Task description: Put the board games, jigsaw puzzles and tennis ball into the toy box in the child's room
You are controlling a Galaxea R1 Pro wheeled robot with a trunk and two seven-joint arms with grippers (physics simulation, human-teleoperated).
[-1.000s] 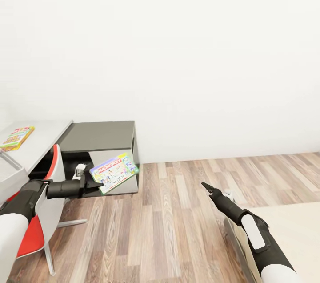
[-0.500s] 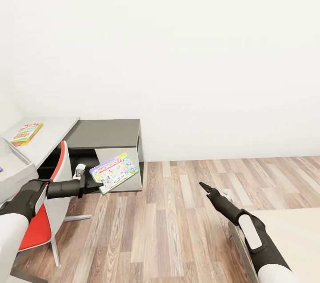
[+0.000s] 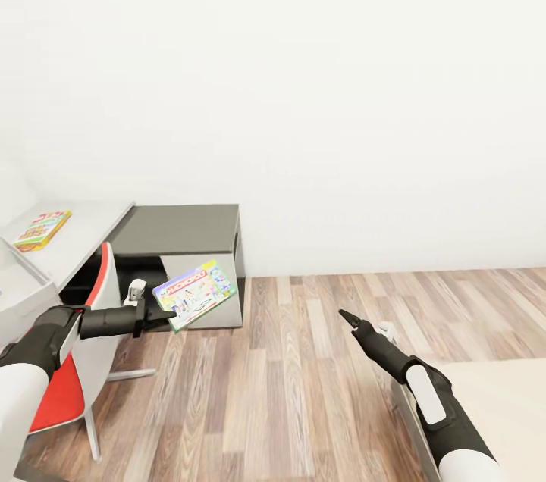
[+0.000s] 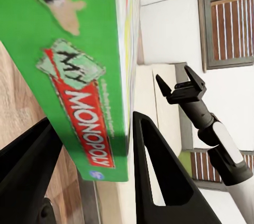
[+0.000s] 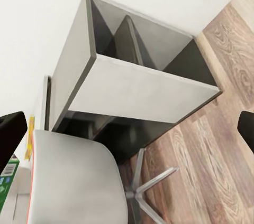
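My left gripper [image 3: 168, 315] is shut on a pale blue-white Monopoly board game [image 3: 195, 294], held tilted in the air in front of the dark grey side unit [image 3: 182, 228]. Up close, the box's green edge [image 4: 69, 65] sits between the two black fingers. A yellow board game [image 3: 42, 229] lies flat on the table [image 3: 87, 228] at the far left. A corner of the pale grey toy box [image 3: 23, 286] shows at the left edge. My right gripper [image 3: 345, 315] hangs open over the floor with nothing in it, and it appears open from the left wrist too [image 4: 180, 84].
A red and white swivel chair [image 3: 80, 380] stands between my left arm and the table. The beige bed [image 3: 493, 391] with its grey frame [image 3: 402, 402] fills the lower right. Wood-plank floor [image 3: 288, 376] runs to a plain white wall.
The view has shifted since a second ago, so the table and side unit sit a little further right. Both arms keep their poses and the left grip on the game is unchanged.
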